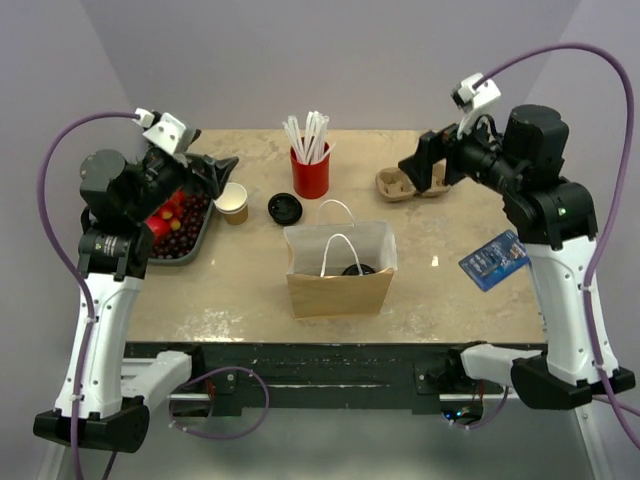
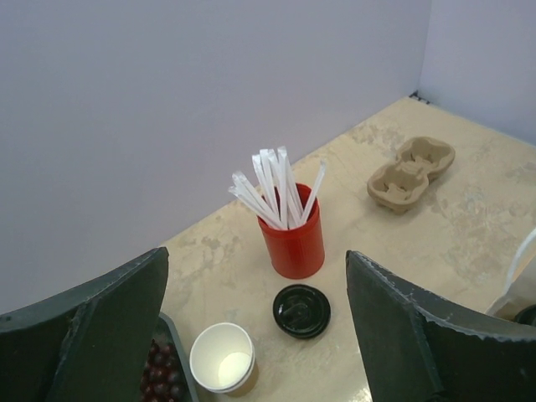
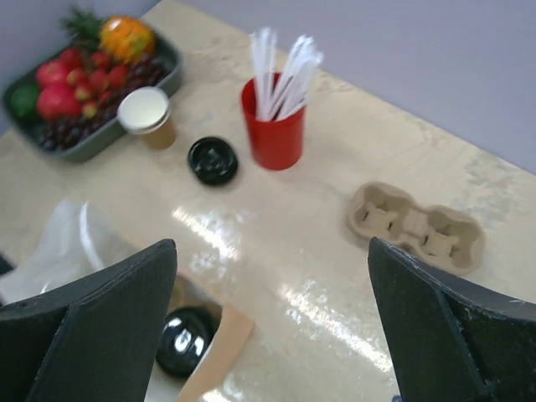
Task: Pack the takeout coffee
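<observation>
The right hand (image 3: 272,335) hung above the tabletop (image 3: 276,234) with its fingers (image 3: 92,327) spread wide and nothing between them. Below it, nearer its left finger, the takeout coffee (image 3: 186,339) stood inside the paper bag (image 1: 340,290), with only its black lid showing from above. Beyond the hand lay a pulp cup carrier (image 3: 416,228). The left hand (image 2: 260,335) was likewise apart and empty, raised by the fruit tray (image 1: 180,258) at the tabletop's left side. Ahead of it stood a lidless cup (image 2: 222,356), a loose black lid (image 2: 301,311) and a red straw cup (image 2: 291,239).
</observation>
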